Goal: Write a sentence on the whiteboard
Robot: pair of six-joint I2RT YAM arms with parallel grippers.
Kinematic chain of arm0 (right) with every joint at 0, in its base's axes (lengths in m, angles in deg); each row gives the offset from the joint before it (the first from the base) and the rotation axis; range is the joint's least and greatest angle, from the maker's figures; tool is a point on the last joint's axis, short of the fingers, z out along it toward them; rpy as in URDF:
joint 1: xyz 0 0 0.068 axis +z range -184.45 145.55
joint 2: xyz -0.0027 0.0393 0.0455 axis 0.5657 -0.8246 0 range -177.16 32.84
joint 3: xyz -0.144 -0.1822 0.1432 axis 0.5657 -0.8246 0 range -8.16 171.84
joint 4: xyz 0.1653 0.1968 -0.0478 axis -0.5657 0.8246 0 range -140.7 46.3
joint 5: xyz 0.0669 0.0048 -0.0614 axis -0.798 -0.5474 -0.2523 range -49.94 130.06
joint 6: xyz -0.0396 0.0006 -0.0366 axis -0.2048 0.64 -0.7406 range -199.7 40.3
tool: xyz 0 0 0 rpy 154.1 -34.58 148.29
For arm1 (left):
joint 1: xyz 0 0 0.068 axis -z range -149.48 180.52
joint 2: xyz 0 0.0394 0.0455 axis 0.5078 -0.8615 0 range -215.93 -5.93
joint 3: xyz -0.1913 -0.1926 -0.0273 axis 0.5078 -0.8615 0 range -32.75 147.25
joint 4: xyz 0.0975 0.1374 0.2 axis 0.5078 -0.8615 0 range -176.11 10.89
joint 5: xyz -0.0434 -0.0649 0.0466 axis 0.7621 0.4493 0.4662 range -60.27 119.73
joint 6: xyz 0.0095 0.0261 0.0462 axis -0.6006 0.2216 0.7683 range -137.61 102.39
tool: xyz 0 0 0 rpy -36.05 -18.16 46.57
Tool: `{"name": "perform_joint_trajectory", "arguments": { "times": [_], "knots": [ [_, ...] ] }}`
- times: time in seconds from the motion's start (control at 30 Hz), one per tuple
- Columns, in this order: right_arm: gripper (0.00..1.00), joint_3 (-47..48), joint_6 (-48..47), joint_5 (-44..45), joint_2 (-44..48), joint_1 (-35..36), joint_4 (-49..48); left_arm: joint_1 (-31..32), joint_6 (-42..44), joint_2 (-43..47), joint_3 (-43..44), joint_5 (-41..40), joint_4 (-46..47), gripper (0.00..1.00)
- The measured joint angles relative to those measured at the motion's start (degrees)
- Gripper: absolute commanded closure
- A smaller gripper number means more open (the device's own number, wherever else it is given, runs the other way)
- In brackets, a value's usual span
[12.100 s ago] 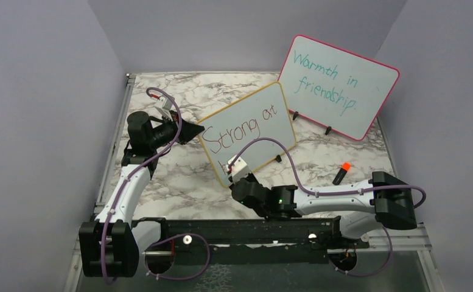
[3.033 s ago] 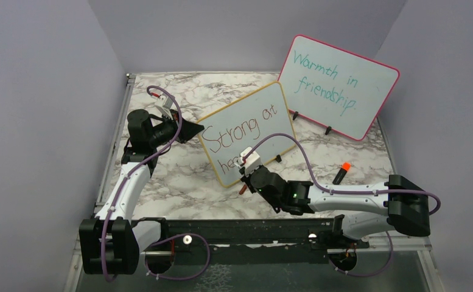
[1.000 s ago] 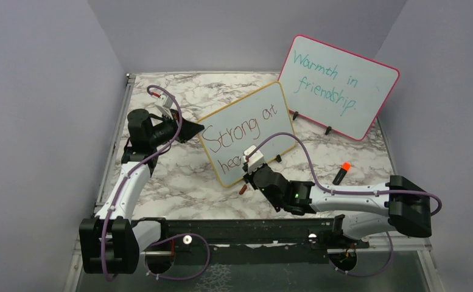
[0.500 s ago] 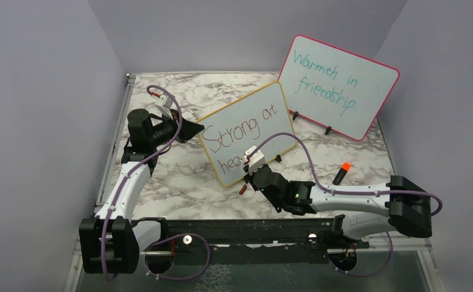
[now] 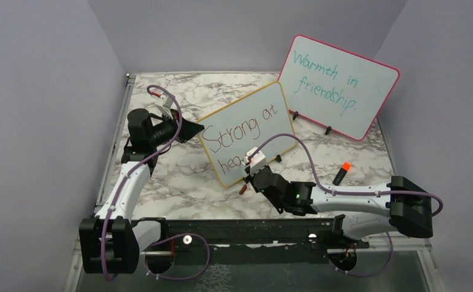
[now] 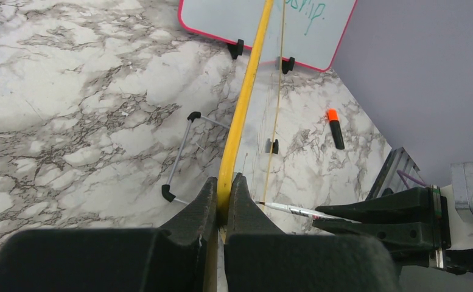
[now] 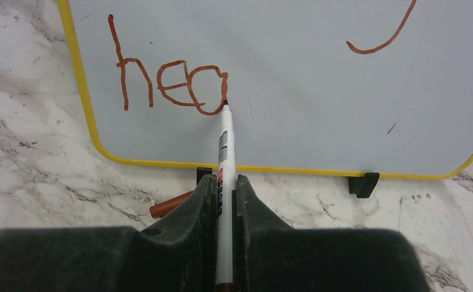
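Note:
The whiteboard (image 5: 271, 139) with its yellow frame stands tilted at mid-table. My left gripper (image 5: 195, 129) is shut on its left edge; the wrist view shows the yellow frame (image 6: 244, 106) pinched between the jaws of that gripper (image 6: 224, 182). The sentence (image 5: 237, 129) reads "Strong at" in red-brown, with "hea" (image 7: 173, 85) below it. My right gripper (image 7: 224, 182) is shut on a white marker (image 7: 224, 143), whose tip touches the board at the right side of the "a". In the top view this gripper (image 5: 250, 167) is at the board's lower edge.
A pink-framed board (image 5: 337, 85) with teal writing stands at the back right. An orange-capped marker (image 5: 341, 173) lies right of the whiteboard. A red-brown cap (image 7: 170, 205) lies on the marble under the whiteboard's lower edge, next to its black feet (image 7: 364, 184).
The lower line has grown from "h" to "hea" as my right gripper moved right with the marker. Over the last second it barely shifts. The left arm has not moved.

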Motion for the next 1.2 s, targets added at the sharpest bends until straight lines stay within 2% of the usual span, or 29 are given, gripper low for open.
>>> {"name": "perform_joint_trajectory", "arguments": {
  "times": [0.83, 1.2],
  "knots": [
    [0.99, -1.1, 0.5, 0.3, 1.9, -0.3, 2.6, 0.0, 0.1, 0.0, 0.1, 0.0, -0.2, 1.0],
    [0.99, -1.1, -2.7, 0.3, 3.8, -0.7, -1.4, 0.0, 0.1, -0.2, 0.2, 0.0, -0.2, 1.0]
  ]
}}
